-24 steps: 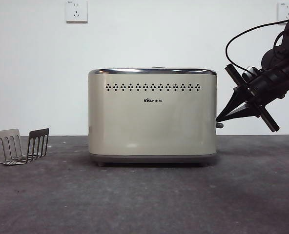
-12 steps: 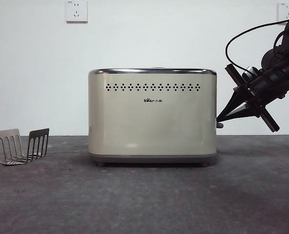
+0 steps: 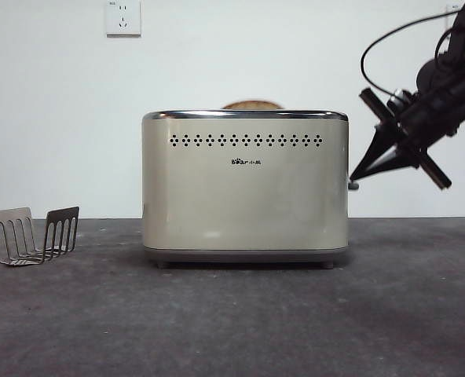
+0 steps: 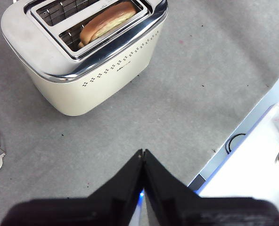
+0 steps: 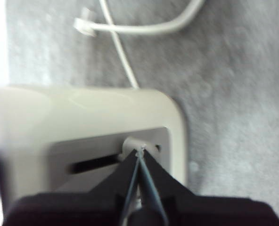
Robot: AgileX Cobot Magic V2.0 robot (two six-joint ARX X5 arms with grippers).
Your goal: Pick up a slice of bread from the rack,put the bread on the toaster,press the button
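The cream toaster [image 3: 244, 196] stands mid-table. The rounded brown top of the slice of bread [image 3: 252, 104] peeks above its chrome rim. In the left wrist view the bread [image 4: 106, 20] sits in one slot of the toaster [image 4: 83, 80]. My right gripper [image 3: 352, 181] is shut, its tip at the dark button [image 3: 353, 187] on the toaster's right side. In the right wrist view the gripper tip [image 5: 139, 151] touches the button [image 5: 129, 142]. My left gripper [image 4: 143, 152] is shut and empty, high above the table. The grey rack [image 3: 36, 234] stands empty at the far left.
A white wall socket [image 3: 122, 17] is on the back wall. A white cable [image 5: 125, 61] lies on the table behind the toaster. A white surface [image 4: 252, 165] with a black cable borders the grey table in the left wrist view.
My right gripper has risen a little beside the toaster, and the button sits higher. The top of the bread now shows above the toaster's rim.
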